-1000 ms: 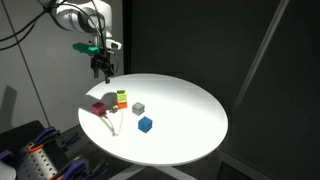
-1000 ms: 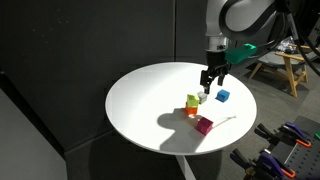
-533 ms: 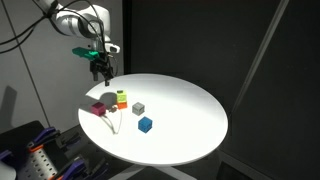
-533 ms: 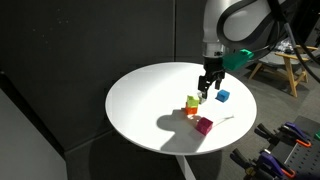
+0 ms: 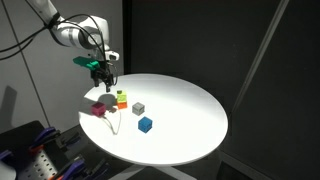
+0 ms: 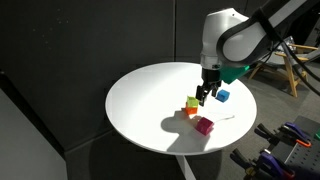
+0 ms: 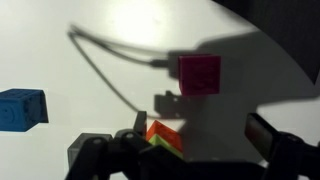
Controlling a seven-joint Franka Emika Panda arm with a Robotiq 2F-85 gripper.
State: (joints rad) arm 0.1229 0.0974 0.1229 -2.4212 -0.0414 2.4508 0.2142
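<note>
I have the gripper (image 5: 104, 73) hanging with its fingers spread wide and nothing between them, well above the green block (image 6: 192, 100). That block sits touching the orange block (image 6: 190, 111), well in from the rim of the round table (image 5: 190, 110). It looks cubic, with no long axis I can pick out. The magenta block (image 7: 200, 74) and blue block (image 7: 22, 108) lie nearby, apart.
</note>
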